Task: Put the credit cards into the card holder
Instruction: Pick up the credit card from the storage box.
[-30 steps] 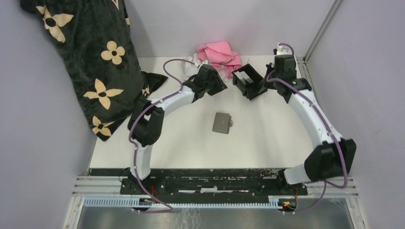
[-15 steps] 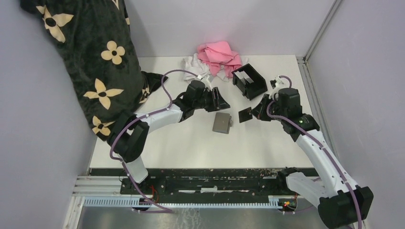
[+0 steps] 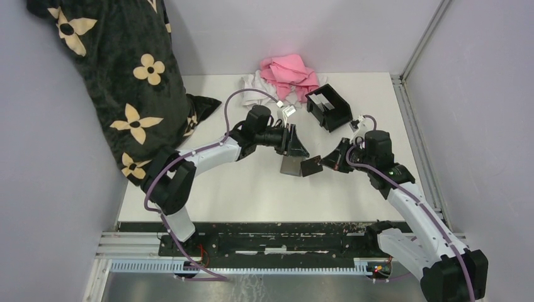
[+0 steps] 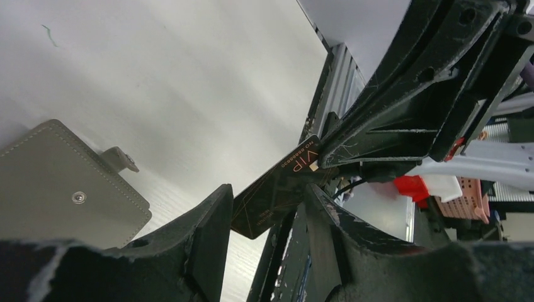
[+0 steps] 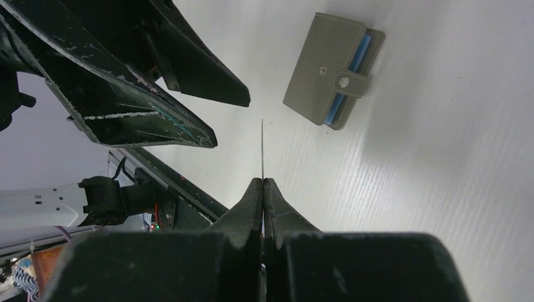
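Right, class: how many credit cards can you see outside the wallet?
1. The dark card is pinched in the right pincer, held up near the closed grey wallet. Others may be hidden inside the wallet, where a blue edge shows.

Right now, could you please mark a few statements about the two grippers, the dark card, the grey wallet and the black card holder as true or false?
1. The right gripper is shut on a thin dark card marked VIP. True.
2. The flat grey folding wallet lies open. False: its snap tab holds it closed.
3. The left gripper clamps the card. False: its jaws stand apart, and only the right gripper holds the card.
4. The rigid black plastic card holder stands on the white table, close to the pink cloth. True.
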